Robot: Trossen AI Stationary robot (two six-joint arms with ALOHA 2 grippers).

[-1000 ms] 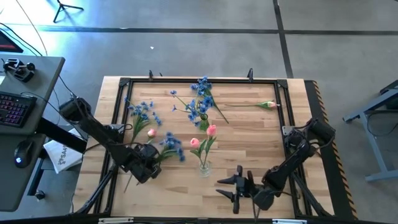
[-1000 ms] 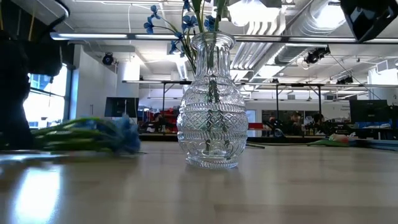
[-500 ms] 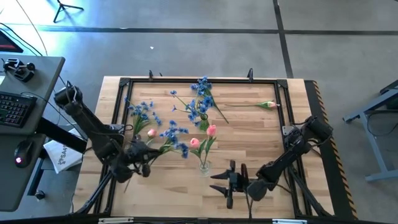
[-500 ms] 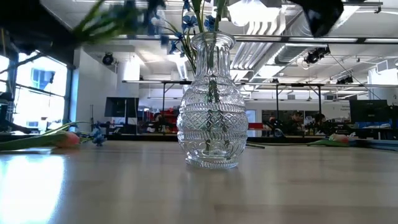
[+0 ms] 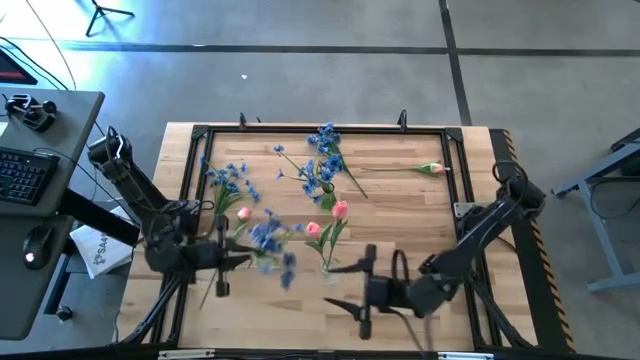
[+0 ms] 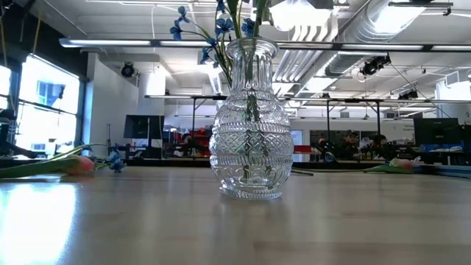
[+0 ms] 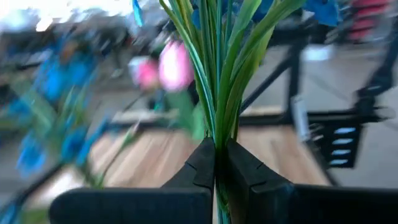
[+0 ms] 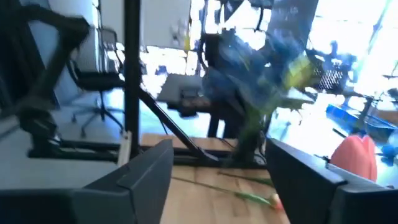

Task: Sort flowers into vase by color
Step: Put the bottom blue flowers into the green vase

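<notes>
1. Although the vase (image 5: pixel 328 268) already holds two pink tulips (image 5: pixel 340 210) and, in the low view, some blue blossoms too, the sort looks well short of done.
2. The left pincer (image 5: pixel 232 256), at about nine o'clock from the vase, is clamped on the stems of a blue spray (image 5: pixel 268 240), held above the tabletop (image 5: pixel 400 215).
3. The right pincer (image 5: pixel 352 284), near four o'clock of the vase, stands spread wide and empty.
4. Left lying: blue sprays (image 5: pixel 322 160) toward twelve and ten o'clock, one tulip (image 5: pixel 430 168) toward two o'clock, another (image 5: pixel 243 213) by the left pincer.
</notes>
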